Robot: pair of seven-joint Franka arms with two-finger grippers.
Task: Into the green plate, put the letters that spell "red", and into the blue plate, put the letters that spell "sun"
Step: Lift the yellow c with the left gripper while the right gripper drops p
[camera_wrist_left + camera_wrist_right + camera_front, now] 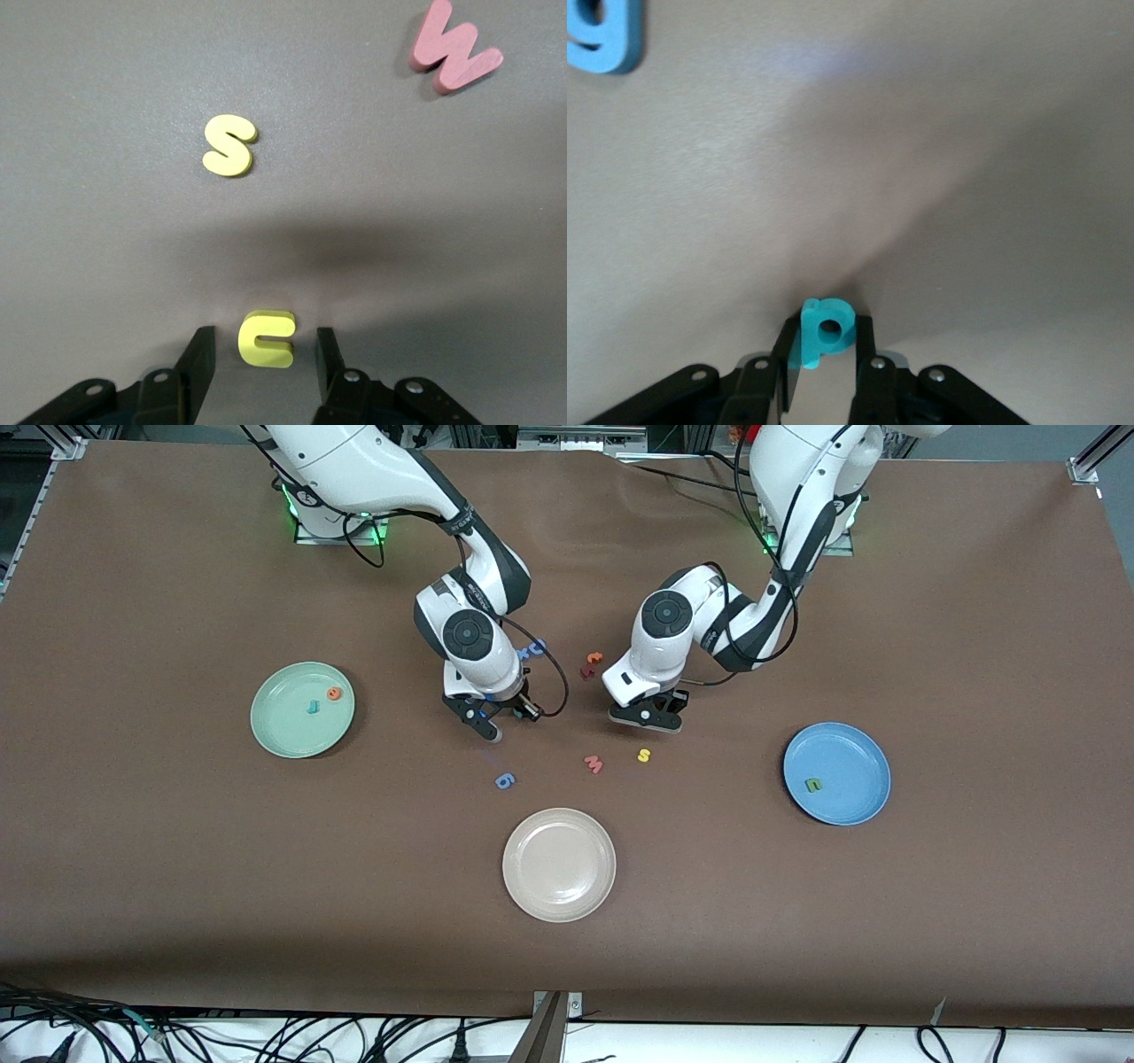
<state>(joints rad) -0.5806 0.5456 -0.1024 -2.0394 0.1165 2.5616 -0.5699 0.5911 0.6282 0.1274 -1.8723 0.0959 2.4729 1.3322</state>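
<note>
Teal "d" [826,332] is pinched in the right gripper [824,354], its jaws closed on it. Left gripper [264,354] is low over the bench [177,886], jaws half open around the yellow "u" [266,337], not touching.

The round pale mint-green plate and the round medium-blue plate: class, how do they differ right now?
The round pale mint-green plate lies toward the right arm's end of the table; the round medium-blue plate lies toward the left arm's end, nearer to the front camera. The green plate holds two letters, an orange "e" and a teal "r"; the blue plate holds one, a green "n". Both look alike in shape and size.
</note>
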